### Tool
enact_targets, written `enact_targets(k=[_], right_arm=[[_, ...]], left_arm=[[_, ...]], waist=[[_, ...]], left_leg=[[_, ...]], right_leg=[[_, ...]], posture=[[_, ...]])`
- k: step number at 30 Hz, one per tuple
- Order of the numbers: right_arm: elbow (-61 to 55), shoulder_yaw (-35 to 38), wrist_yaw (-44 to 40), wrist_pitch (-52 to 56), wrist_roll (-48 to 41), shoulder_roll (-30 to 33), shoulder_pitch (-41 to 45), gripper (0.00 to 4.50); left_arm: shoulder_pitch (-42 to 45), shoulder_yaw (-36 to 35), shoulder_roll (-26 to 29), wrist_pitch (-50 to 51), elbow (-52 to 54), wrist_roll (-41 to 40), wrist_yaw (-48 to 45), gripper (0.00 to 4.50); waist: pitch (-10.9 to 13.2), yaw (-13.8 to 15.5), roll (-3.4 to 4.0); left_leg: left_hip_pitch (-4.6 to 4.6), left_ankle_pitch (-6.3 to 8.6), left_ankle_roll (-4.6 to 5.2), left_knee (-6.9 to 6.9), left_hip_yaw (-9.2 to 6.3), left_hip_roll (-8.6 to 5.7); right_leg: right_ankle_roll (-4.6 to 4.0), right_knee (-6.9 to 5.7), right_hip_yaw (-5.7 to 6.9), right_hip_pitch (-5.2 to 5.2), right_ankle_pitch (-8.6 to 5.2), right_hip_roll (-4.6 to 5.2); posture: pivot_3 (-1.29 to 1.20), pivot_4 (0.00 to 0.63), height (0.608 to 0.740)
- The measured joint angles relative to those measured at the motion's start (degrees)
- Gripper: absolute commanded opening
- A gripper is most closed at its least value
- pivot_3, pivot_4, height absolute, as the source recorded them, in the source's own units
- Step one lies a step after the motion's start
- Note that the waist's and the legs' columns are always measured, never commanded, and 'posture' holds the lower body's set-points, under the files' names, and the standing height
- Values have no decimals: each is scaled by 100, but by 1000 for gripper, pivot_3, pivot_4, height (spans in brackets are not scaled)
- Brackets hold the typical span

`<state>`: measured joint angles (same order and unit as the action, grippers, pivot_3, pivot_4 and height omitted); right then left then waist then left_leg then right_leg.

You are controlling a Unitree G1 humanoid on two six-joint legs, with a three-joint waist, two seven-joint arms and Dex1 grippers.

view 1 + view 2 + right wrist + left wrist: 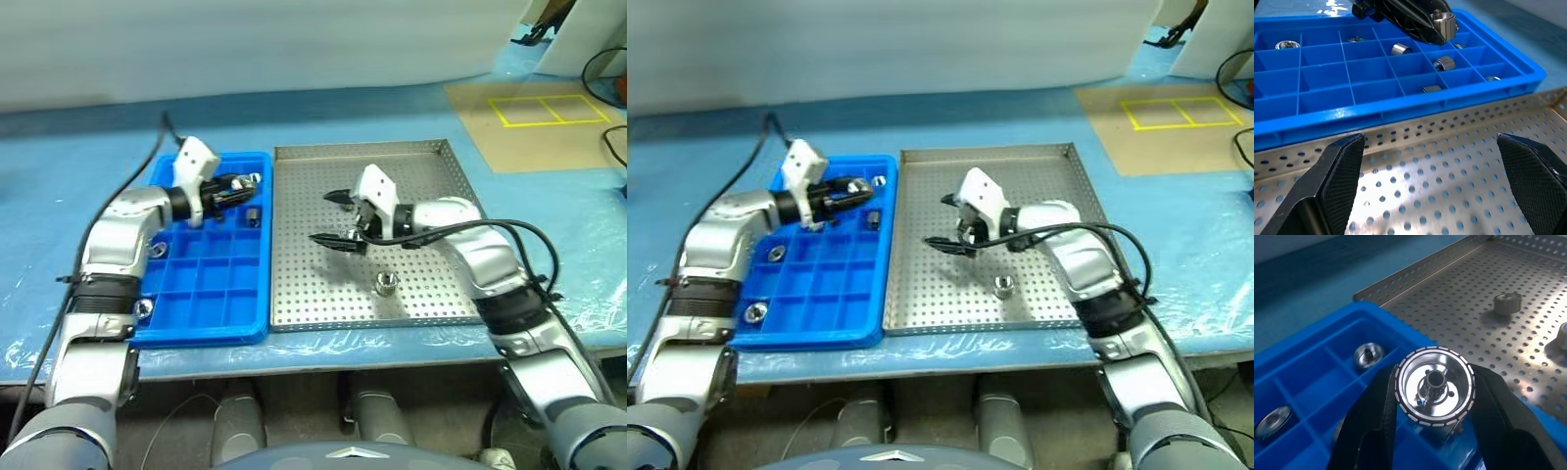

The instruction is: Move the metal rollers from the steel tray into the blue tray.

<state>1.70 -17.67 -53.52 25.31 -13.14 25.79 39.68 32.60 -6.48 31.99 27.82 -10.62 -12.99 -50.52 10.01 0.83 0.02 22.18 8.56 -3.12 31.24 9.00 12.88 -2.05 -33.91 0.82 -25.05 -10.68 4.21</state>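
The left gripper (1432, 431) had its jaws pinched tight around 1 metal roller (1434, 390), gripping it by its sides so that its hollow centre faced back along the fingers, and it hung over the far rows of the blue tray (211, 323), close to the edge nearest the steel tray (431, 294). I judged the roller was carried there to be lowered into a free compartment, since holding it by the flanks would let it drop straight in. The right gripper (339, 217) hovered low over the steel tray with its jaws spread wide and nothing between them, pointing across toward the blue tray; it looked ready for the next pick. A loose roller (385, 284) stood on the perforated floor nearer the front rim, a little apart from those open jaws, and the left wrist view showed 1 more roller (1507, 303) standing on the same floor. Several rollers already lay in separate compartments of the blue tray, 1 to each cell (1443, 63). Both trays sat side by side, touching, on the blue-covered surface (59, 186).
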Motion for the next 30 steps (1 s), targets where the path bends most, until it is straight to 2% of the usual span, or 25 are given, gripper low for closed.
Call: enact_targets(k=[4,9,14,21,24,30], right_arm=[[397,-177,-234,-351,146,-298,181,4500],[692,-231,-520,-613,265,-387,261,4500],[1019,-233,-697,-795,357,-566,351,4500],[1129,-233,-831,-902,431,-705,433,4500],[1129,-232,-868,-904,473,-691,433,4500],[1129,-230,-873,-906,527,-685,433,4500]], left_arm=[[-1273,-295,223,596,1157,-464,67,1727],[-2236,-968,511,1223,2389,-962,290,1727],[-2477,-1282,522,1544,2807,-1149,715,1727],[-2567,-829,392,1668,3167,-1313,932,1727],[-2673,-852,394,1664,3160,-1343,1029,1727],[-3068,-1082,487,1677,3182,-1479,1083,1727]], waist=[[4,166,-9],[7,380,-16],[8,488,-17],[8,493,-18],[8,472,-18],[8,475,-18]], left_leg=[[10,0,-1,-1,-2,11],[1,-11,-18,9,-4,22],[-24,-18,-31,10,-8,22],[-23,-27,-43,9,-24,21],[-17,-37,-54,9,-26,23],[-9,-36,-54,5,-26,24]], right_leg=[[-5,1,19,-2,-3,0],[-7,-22,38,14,-3,4],[5,-78,35,11,-17,7],[25,-88,38,8,-28,3],[-11,-86,38,0,-9,-1],[-25,-82,42,-7,-22,-2]], posture=[[57,150,740],[116,150,740],[147,150,740],[151,150,740],[147,150,740],[153,150,740]])
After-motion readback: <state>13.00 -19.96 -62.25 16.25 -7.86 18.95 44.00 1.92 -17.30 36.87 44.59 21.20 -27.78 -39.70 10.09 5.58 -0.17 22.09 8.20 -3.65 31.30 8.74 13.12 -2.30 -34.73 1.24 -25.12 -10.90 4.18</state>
